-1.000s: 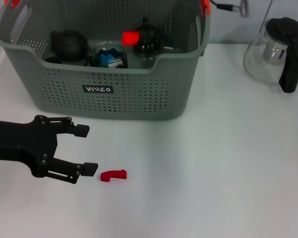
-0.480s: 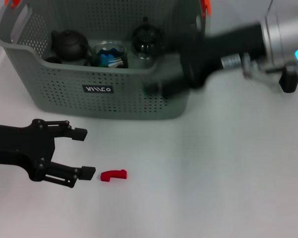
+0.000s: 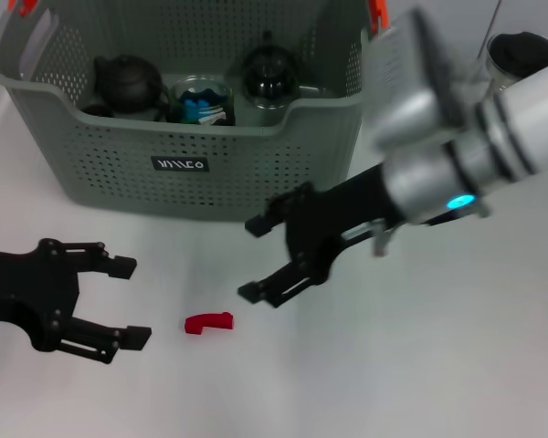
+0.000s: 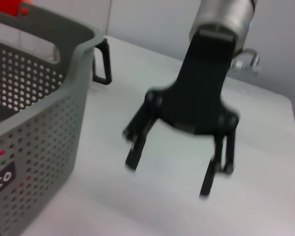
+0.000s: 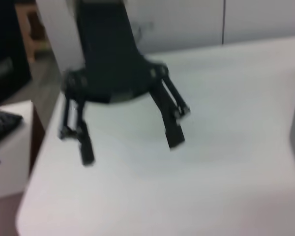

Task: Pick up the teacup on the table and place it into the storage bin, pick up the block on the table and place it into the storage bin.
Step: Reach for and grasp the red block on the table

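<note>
The red block lies on the white table in front of the storage bin. My left gripper is open and empty, just left of the block. My right gripper is open and empty, hovering a little above and to the right of the block. A blue-patterned teacup sits inside the bin. The left wrist view shows the right gripper and the bin's wall. The right wrist view shows the left gripper.
Two dark teapots sit in the bin beside the cup. A glass kettle with a black lid stands at the back right, partly hidden by my right arm. Orange handle clips mark the bin's ends.
My right arm has swung in from the right and come down in front of the bin, near the red block. My left gripper has pulled back to the left, away from the block.
</note>
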You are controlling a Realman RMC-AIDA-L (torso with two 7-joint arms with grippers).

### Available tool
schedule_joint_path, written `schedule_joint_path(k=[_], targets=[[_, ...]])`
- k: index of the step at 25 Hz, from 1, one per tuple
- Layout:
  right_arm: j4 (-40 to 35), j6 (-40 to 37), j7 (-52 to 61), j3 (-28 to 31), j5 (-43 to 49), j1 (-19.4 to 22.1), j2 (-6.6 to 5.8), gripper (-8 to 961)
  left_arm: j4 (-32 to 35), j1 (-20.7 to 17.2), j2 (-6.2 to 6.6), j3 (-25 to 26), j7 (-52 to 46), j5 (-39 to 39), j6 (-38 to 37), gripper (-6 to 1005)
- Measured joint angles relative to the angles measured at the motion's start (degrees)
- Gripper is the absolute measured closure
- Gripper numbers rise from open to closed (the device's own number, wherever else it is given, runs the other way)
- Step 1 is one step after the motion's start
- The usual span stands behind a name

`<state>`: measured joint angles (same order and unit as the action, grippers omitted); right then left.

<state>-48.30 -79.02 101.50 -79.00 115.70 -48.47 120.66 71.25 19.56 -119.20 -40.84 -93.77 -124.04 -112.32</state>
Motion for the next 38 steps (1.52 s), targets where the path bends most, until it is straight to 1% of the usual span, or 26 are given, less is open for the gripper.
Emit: schedule_joint_path(k=[3, 6, 8, 12, 15, 22, 28, 33, 38], targets=[[5.8, 8.1, -0.2, -7.6, -2.4, -2.9, 0.21, 32, 0.0, 0.0, 0.02, 0.6, 0.0, 0.0, 0.0, 47], [9.5, 15.0, -0.1, -15.9, -6.4, -4.8, 0.34, 33, 0.0, 0.0, 0.01, 0.7, 0.0, 0.0, -0.1, 47], [10.5, 19.3, 0.1, -21.4, -9.0, -5.2, 0.45, 33, 0.0, 0.1, -0.06, 0.6, 0.0, 0.0, -0.1, 47], [10.8, 25.6, 0.1, -28.6, -13.4, -5.1, 0.61, 34, 0.0, 0.2, -0.19, 0.6, 0.0, 0.0, -0.1, 47], [10.8, 26.9, -0.1, -30.2, -14.7, -4.9, 0.7, 35, 0.0, 0.2, -0.29, 0.6, 0.0, 0.0, -0.1, 47], [11.1, 27.3, -0.2, -32.8, -15.0, -4.8, 0.89, 37, -0.1, 0.0, -0.48, 0.5, 0.0, 0.3, -0.1, 47], [11.9, 28.0, -0.2, -33.5, -15.1, -4.6, 0.99, 39, -0.4, 0.0, -0.73, 0.4, 0.0, 0.3, 0.0, 47], [12.0, 30.4, -0.2, -36.0, -16.2, -4.2, 1.06, 176, -0.6, 0.1, -0.81, 0.4, 0.0, 0.3, 0.1, 47], [12.0, 32.0, -0.3, -37.4, -17.3, -4.1, 1.08, 207, -0.6, 0.2, -0.84, 0.4, 0.0, 0.3, 0.2, 47]])
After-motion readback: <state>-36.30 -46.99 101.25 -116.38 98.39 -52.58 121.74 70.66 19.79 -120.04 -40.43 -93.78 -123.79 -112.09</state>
